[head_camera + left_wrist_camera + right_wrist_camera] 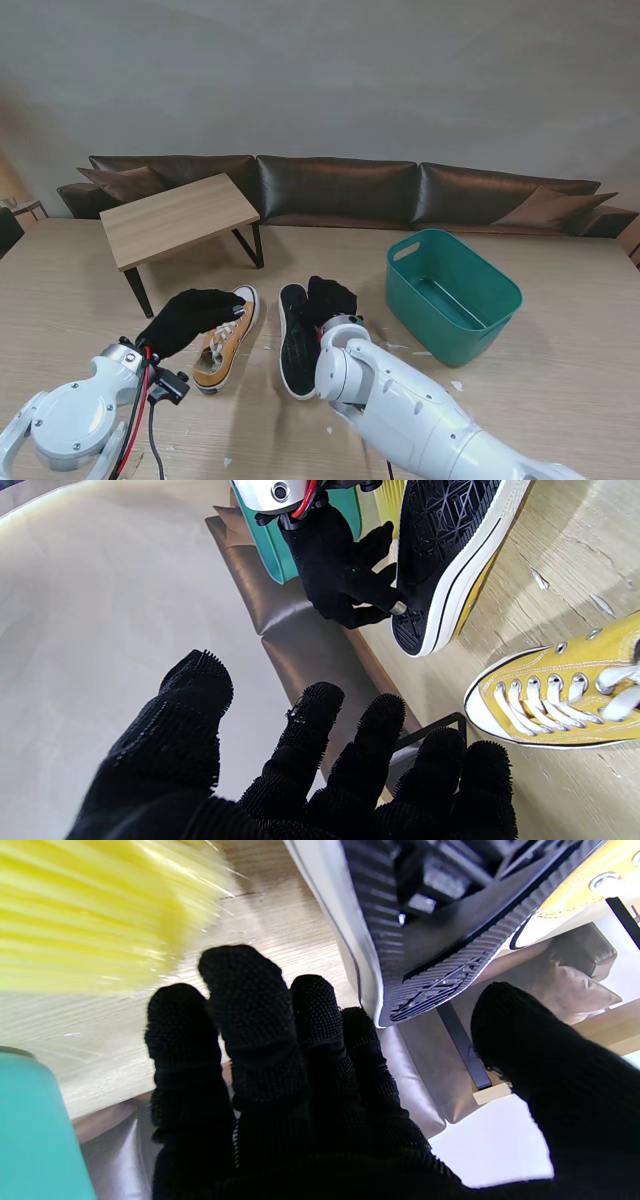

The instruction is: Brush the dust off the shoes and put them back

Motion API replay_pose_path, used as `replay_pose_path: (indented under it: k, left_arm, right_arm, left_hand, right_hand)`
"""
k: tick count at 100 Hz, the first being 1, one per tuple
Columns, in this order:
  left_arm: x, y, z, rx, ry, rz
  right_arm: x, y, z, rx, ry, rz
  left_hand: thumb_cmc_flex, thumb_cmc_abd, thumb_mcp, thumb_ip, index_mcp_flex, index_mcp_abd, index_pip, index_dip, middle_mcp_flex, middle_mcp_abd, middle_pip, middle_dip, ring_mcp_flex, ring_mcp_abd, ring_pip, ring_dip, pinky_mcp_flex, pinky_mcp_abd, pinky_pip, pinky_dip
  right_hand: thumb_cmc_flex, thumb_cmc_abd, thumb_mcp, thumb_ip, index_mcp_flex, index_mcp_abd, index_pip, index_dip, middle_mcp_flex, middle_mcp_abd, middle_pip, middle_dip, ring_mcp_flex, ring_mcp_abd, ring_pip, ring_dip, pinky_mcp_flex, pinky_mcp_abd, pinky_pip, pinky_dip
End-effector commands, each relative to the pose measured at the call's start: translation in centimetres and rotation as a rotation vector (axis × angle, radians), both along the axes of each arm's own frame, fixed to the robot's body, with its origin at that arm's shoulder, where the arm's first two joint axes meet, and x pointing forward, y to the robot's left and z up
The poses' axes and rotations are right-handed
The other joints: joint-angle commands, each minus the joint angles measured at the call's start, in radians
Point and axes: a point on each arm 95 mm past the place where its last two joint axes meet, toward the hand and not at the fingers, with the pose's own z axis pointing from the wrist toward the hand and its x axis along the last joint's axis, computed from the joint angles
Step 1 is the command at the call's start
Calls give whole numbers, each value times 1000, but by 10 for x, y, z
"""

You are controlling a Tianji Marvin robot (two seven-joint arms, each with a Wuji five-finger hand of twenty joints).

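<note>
Both wrist views show yellow bristles (pixel 100 915) beside the tipped shoe (pixel 425 930).

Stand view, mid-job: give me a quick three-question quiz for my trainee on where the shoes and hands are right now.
1. True or false: the left hand is gripping the upright shoe.
2. The tipped shoe shows the stand camera its: A) laces, B) black sole, C) inside lining.
3. Fill in: the green basin stands on the robot's ____ side.

Key: 1 false, its fingers are spread and hold nothing. 2 B. 3 right.
</note>
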Motion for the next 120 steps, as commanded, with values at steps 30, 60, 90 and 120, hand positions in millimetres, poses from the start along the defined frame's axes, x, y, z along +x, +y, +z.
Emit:
replay_pose_path:
  k: [30,60,90,120]
  left_arm:
    - [-1,-1,-2,0,13,-19]
    - [-1,-1,-2,3,13,-22]
    - [-1,-1,-2,2,16,-24]
    - [-1,-1,-2,1,20,-26]
  right_arm:
    - [2,3,1,-4,3,-6]
    - [3,2,2,-4,4,-16]
    - [4,2,2,-10,-11,-24]
    - [3,2,2,2,6,-24]
  left_hand:
    - [25,33,-40,34,30,-1,-3,8,24,5,3,9,18,21,18,12,14,1,-13,8]
    - [26,32,-42,34,36,-1,0,10,27,4,4,10,21,22,20,12,15,2,-13,7]
    - [26,34,-44,34,42,-1,2,11,30,5,4,10,19,22,19,11,15,2,-13,7]
    - [28,34,-44,34,51,3,6,13,36,7,6,11,22,24,20,11,17,4,-13,5]
  right_hand:
    - [-50,42,-10,38,-80,-18,7,-25,-38,-21,-2,-24,-23,3,-6,-8,-183,-15,-7,-5]
    - [-50,46,-14,40,-76,-20,14,-27,-40,-19,4,-29,-25,5,-8,-9,-181,-12,-4,-5]
    - [-55,51,-18,41,-105,-21,9,-31,-58,-19,5,-32,-27,4,-8,-11,-182,-11,-4,-5]
    - [-56,55,-21,42,-99,-31,20,-32,-52,-19,12,-36,-11,5,3,-10,-167,-5,2,-5]
